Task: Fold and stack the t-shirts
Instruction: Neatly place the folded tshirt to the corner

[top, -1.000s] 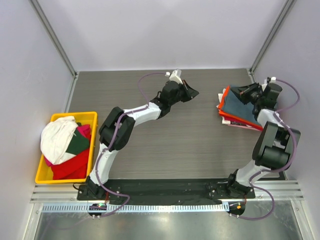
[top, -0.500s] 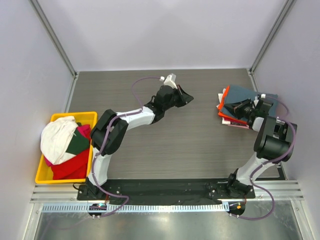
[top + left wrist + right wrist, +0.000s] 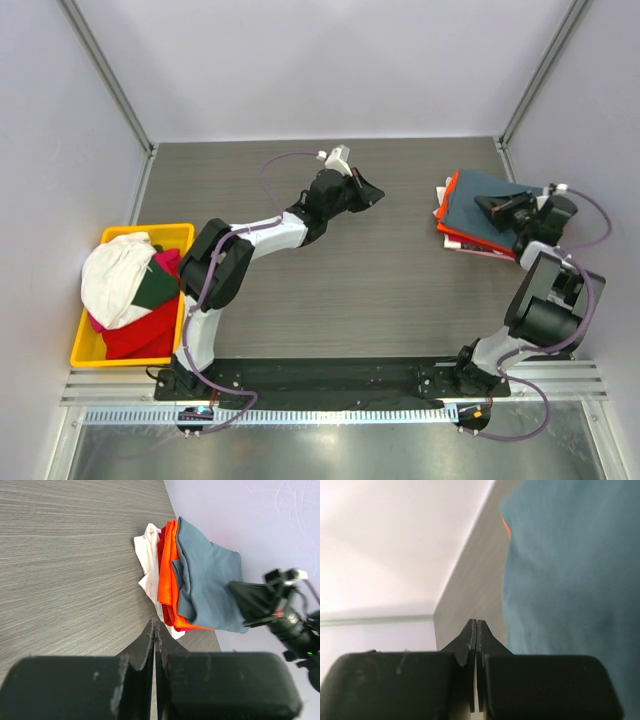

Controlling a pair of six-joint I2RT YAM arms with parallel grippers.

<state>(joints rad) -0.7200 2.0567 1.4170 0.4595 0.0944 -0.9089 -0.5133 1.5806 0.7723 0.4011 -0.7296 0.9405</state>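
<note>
Blue-grey t-shirt (image 3: 468,212): folded and lying flat on top of the stack, at the far right of the table (image 3: 380,290).
Under it: an orange t-shirt (image 3: 167,565), a thin red layer (image 3: 161,542) and a white t-shirt (image 3: 147,555) at the bottom. Their edges fan out toward the table's middle, so the stack is not square.
Left to fold: at least 4 pieces heaped in the yellow bin (image 3: 85,355) at the left edge, namely a white bundle (image 3: 112,275), a dark green piece (image 3: 158,287), a red one and a magenta-pink one.
Handling: light, limp cloth that probably drapes and drags its neighbours. A folded layer will likely slide or open if nudged sideways.
Where to hold: for a bin piece, pinch a hem or shoulder seam with each claw and lift it clear. For the stack, press down from above rather than pull.
Right gripper (image 3: 482,201): fingers pressed together with nothing between them, over the blue-grey top. Whether it touches the cloth cannot be told.
Left gripper (image 3: 378,192): closed and empty above bare table, well apart from the stack and pointing toward it.
Progress: 4 stacked, so roughly halfway at most.
</note>
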